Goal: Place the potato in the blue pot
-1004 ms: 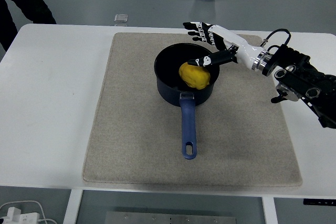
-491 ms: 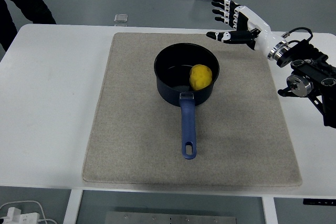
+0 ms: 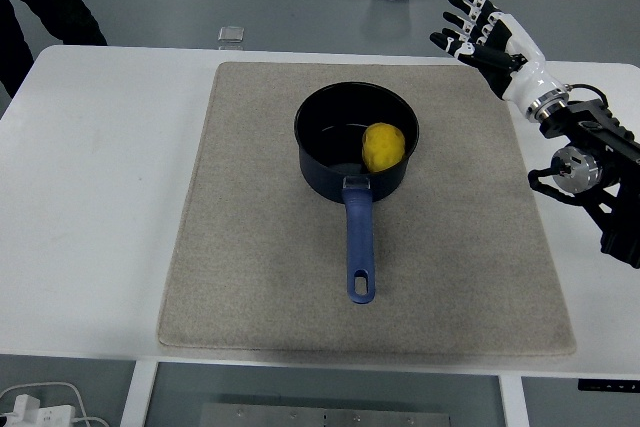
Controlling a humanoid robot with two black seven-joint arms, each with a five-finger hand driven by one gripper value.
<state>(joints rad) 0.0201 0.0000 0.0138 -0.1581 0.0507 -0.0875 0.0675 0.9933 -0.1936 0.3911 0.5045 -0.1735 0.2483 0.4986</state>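
Potato [image 3: 383, 147] lay inside the pot [image 3: 340, 152], against the wall at about 3 o'clock of the bowl. Pot sat mid-mat [image 3: 250, 247], handle pointing to 6 o'clock. Right hand [image 3: 487, 32] was raised off the mat's 1 o'clock corner, well apart from the pot, fingers [image 3: 463, 15] spread and holding nothing. Left arm was not in view. Judgement: placing step looked complete; the step in hand was the retreat. Next move would call only for bringing the arm to rest clear of the pot rim.
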